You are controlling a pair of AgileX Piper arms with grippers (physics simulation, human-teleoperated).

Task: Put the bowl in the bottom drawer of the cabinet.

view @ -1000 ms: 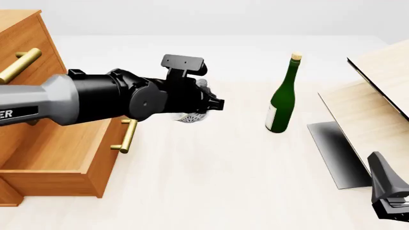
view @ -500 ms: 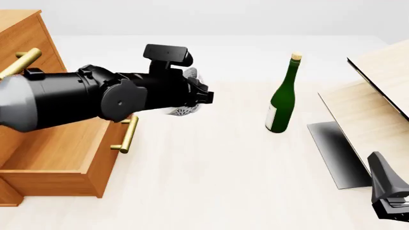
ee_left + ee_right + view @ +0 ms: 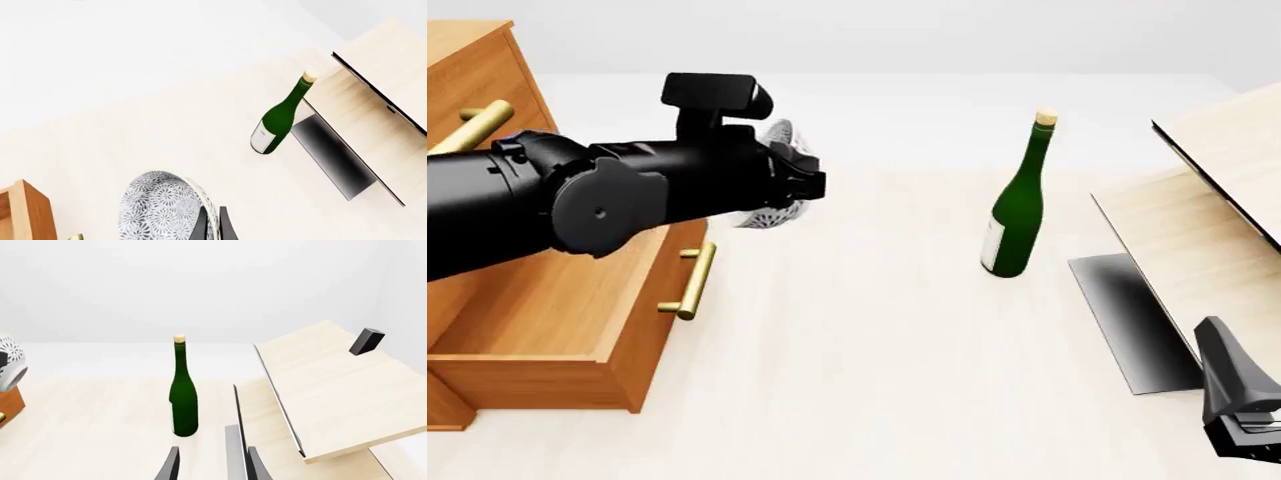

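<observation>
Since a second ago the left arm has swung back toward the cabinet (image 3: 481, 70), carrying the bowl (image 3: 771, 205) with it, so the bowl now hangs in the air right by the front corner of the pulled-out bottom drawer (image 3: 561, 330), not over its inside yet. Left pincer (image 3: 212, 225) is clamped on the bowl's rim, one finger on each side of the wall. Bowl is tipped on its side, so its axis runs roughly level and the speckled outside faces the wrist camera. Green bottle (image 3: 1016, 205) stands upright on the bench (image 3: 868, 380), well off from the drawer, next to the pale boards (image 3: 1214, 200). Right pincer (image 3: 210, 465) sits low beside those boards, fingers apart, nothing in it.
</observation>
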